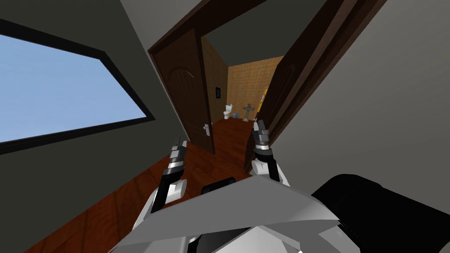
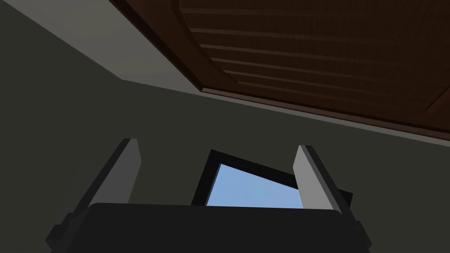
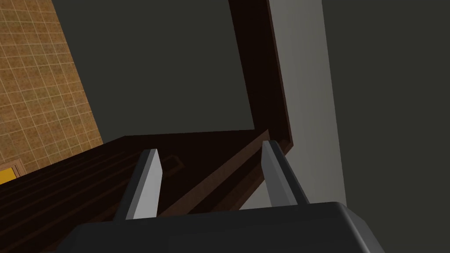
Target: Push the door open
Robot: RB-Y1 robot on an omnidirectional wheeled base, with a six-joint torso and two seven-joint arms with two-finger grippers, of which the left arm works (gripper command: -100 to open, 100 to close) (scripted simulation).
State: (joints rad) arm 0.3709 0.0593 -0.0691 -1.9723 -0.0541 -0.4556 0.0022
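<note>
A dark brown panelled door leaf (image 1: pixel 189 88) with a pale handle (image 1: pixel 205 128) stands about closed at the left of the doorway. A second dark leaf (image 1: pixel 274 103) stands swung inward at the doorway's right side. My right gripper (image 1: pixel 259 126) is up against that right leaf, open, and its wrist view shows the leaf's panelled face (image 3: pixel 88 184) just past the right gripper (image 3: pixel 211 175) under the dark frame (image 3: pixel 259 66). My left gripper (image 1: pixel 179 142) is open, a little short of the left leaf. In its wrist view the left gripper (image 2: pixel 217 173) is empty, with door panelling (image 2: pixel 307 52) beyond.
Through the gap lies a tiled room with a white toilet (image 1: pixel 227 111) and a pedestal basin (image 1: pixel 248 112). The reddish wooden floor (image 1: pixel 228 140) runs through the opening. A grey wall with a large window (image 1: pixel 57 92) flanks my left, and another grey wall (image 1: pixel 373 110) my right.
</note>
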